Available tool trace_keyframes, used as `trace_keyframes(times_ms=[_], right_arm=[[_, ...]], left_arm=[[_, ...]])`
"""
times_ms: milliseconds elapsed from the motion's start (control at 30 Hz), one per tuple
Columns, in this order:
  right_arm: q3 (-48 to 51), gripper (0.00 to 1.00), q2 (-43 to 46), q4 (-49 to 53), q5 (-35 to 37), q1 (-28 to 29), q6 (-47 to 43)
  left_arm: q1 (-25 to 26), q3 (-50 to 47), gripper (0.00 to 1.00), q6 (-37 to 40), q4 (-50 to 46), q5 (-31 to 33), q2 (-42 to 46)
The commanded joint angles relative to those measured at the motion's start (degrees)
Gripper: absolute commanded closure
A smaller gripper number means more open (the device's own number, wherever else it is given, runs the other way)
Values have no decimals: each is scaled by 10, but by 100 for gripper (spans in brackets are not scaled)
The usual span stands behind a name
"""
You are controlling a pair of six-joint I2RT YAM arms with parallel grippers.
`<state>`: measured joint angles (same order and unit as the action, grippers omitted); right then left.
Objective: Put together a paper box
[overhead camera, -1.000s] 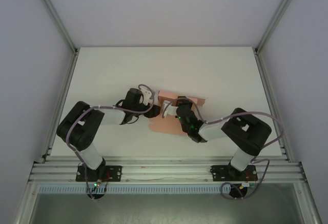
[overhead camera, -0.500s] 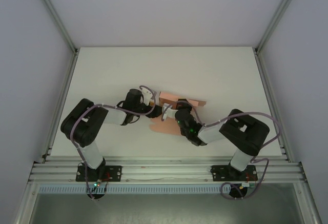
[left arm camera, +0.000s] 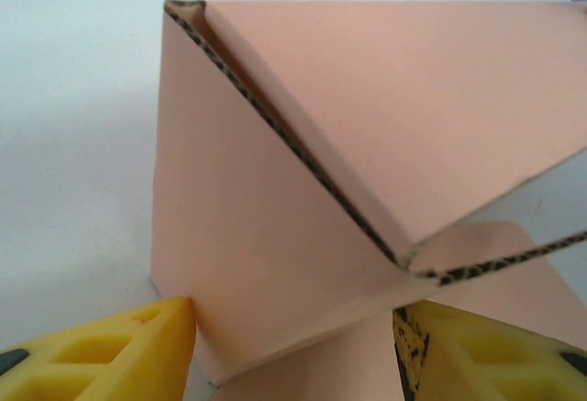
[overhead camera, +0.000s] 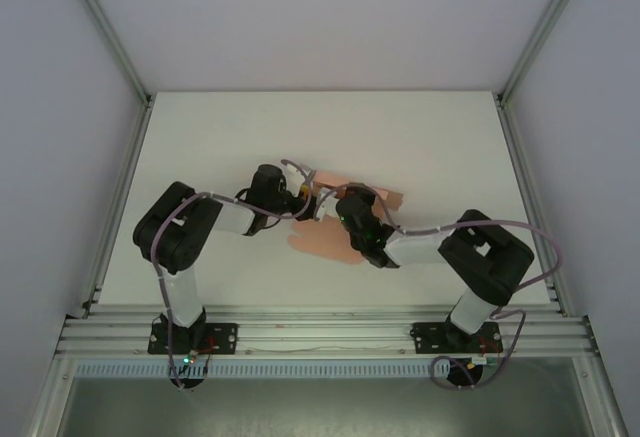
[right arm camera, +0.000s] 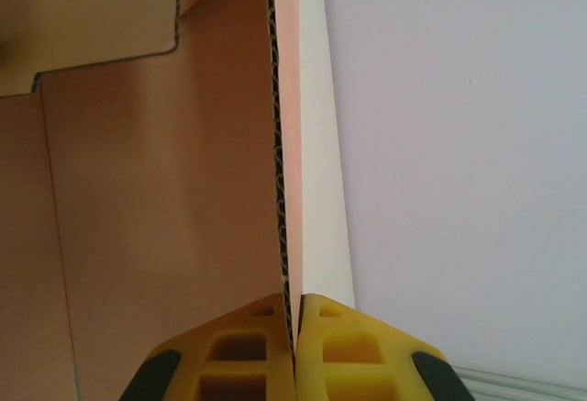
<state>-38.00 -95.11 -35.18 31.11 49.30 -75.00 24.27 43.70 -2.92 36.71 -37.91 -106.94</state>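
1. We see the paper box (overhead camera: 322,241) near the middle of the white worktop (overhead camera: 200,147), between the two arms. It is salmon-pink card and only partly folded.
2. From above, a flat rounded flap of it lies on the worktop toward the near side. The rest is mostly covered by the two wrists.
3. The left tool (overhead camera: 303,197) reaches in from the left and the right tool (overhead camera: 335,197) from the right, and they meet close together over the box.
4. In the left wrist view, the paper box (left arm camera: 266,199) shows an upright wall with another panel folded against it along a slanting crease. The wavy brown core is bare along the cut edges.
5. The left tool (left arm camera: 293,355) has its yellow fingers (left arm camera: 138,346) standing apart on either side of the lower folded corner. One finger looks to touch the wall. We cannot tell whether the pair presses the card or merely straddles it.
6. In the right wrist view, the right tool (right arm camera: 295,328) is pressed together on the thin edge of a panel of the paper box (right arm camera: 156,190). The corrugated edge runs straight down between its fingertips (right arm camera: 238,346).
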Motion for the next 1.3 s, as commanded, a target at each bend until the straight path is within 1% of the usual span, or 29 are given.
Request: trace_keyframes(times_ms=[0, 33, 100, 133, 233, 300, 367, 433, 467, 500, 567, 600, 633, 667, 733, 800, 900, 933, 967, 1000, 1033, 1100, 1133, 1200, 1267], right_arm=[[21, 100, -29, 188, -116, 2, 24], [17, 100, -27, 195, -119, -3, 26], [10, 100, -21, 212, -135, -9, 26], [8, 100, -18, 220, -143, -12, 22], [7, 100, -16, 226, -142, -17, 11], [4, 100, -11, 229, -142, -18, 20], [4, 100, -7, 220, -141, -21, 26], [1, 100, -4, 221, -146, -21, 29], [-2, 100, -3, 227, -149, -21, 29], [-5, 100, -3, 230, -153, -21, 32], [-12, 100, -2, 235, -158, -22, 41], [-15, 100, -2, 238, -161, -22, 42], [-15, 100, -2, 238, -165, -22, 43], [-16, 100, -2, 241, -169, -22, 41], [-17, 100, -4, 245, -170, -24, 34], [-17, 100, -2, 250, -173, -27, 34], [-23, 100, 4, 267, -181, -29, 45], [-25, 100, 6, 272, -184, -28, 49], [-28, 100, 5, 280, -187, -28, 50], [-31, 100, 5, 291, -191, -29, 51], [-32, 100, 2, 292, -191, -29, 52], [-32, 100, -1, 288, -189, -29, 51], [-31, 100, -3, 279, -187, -30, 52], [-33, 100, -4, 280, -194, -29, 52], [-35, 100, -1, 290, -208, -30, 59]], left_arm=[[7, 38, 44, 10, 93, -37, -6], [7, 42, 50, 10, 97, -38, -10], [7, 55, 57, 7, 99, -35, -19], [6, 68, 63, 1, 86, -34, -20], [7, 82, 69, -17, 76, -26, -33], [7, 67, 73, -35, 97, -10, -28], [8, 47, 80, -52, 118, 32, -28], [9, 34, 81, -60, 122, 76, -7], [11, 30, 87, -66, 123, 99, -5], [11, 28, 90, -68, 119, 112, -3], [16, 21, 90, -82, 126, 140, -1], [19, 16, 90, -82, 134, 138, -2], [20, 12, 90, -82, 147, 129, -4], [21, 10, 87, -77, 159, 109, -9], [20, 8, 68, -46, 172, 74, -16], [13, 14, 63, -34, 165, 77, -20], [-8, 49, 56, -35, 97, 37, -20], [-13, 56, 56, -32, 77, 38, -20], [-15, 57, 53, -22, 66, 38, -18], [-17, 58, 47, -12, 55, 35, -14], [-19, 58, 41, 3, 44, 17, -10], [-19, 66, 33, 36, 9, -16, -6], [-19, 78, 33, 47, -24, -24, -8], [-19, 101, 39, 62, -65, -36, -18], [-19, 115, 40, 56, -75, -52, -20]])
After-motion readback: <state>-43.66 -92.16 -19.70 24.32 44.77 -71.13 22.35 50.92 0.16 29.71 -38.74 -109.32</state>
